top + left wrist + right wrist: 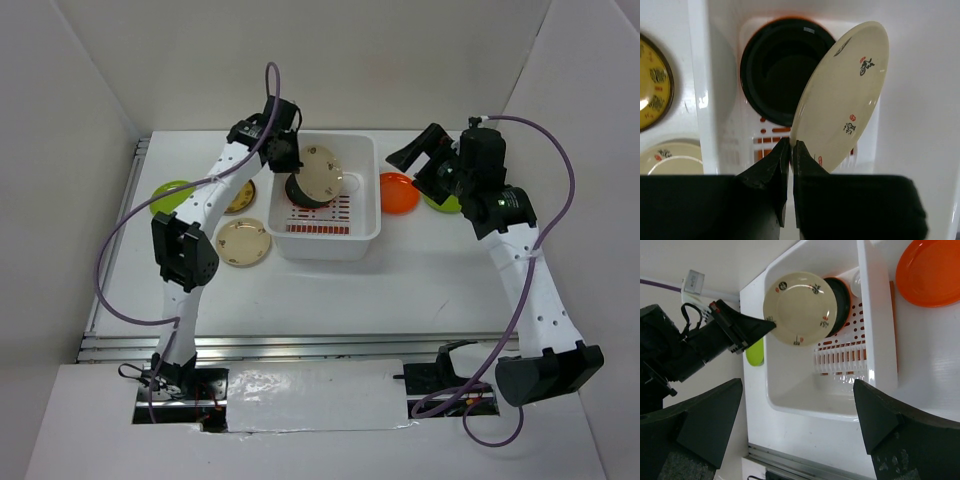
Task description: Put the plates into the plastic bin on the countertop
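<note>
Cream on white: speckled cream plate point(842, 95) on edge and tilted over the plastic bin point(330, 246), upper rim pinched in the left end effector point(791, 145). Jaws narrow, shut down to the thickness of the rim. Face of the plate toward the right side of the bin, back leaning toward the black plate point(775, 75).

Reason for the hold, as judged: rim grip and near-upright tilt suit dropping the plate edge-first into a rack slot, not laying it flat. Red slot markings point(320, 222) on the bin floor directly below. Cannot tell whether the lower edge touches the rack yet.

Bin contents:
- Black plate lying flat at the far end, not in the slots.
- Thin orange edge behind the black plate in the left wrist view; probably another plate, not certain.
- Held cream plate just in front of the black one, not released.
- Near slots bare.

Right end effector point(798, 381) spread wide, holding nothing, hovering right of the bin above the plates there. Read as waiting clear of the left arm's path.

Outside the bin, flat on the worktop point(400, 290):
- Orange plate point(398, 192) just right of the bin.
- Lime green plate point(440, 203) beyond it, partly hidden under the right arm.
- Second cream plate point(244, 243) and brown-and-gold plate point(240, 198) just left of the bin.
- Another lime green plate point(168, 195) further left.

Risk, as judged: plate tipping against the black one on release if not seated in a slot.
</note>
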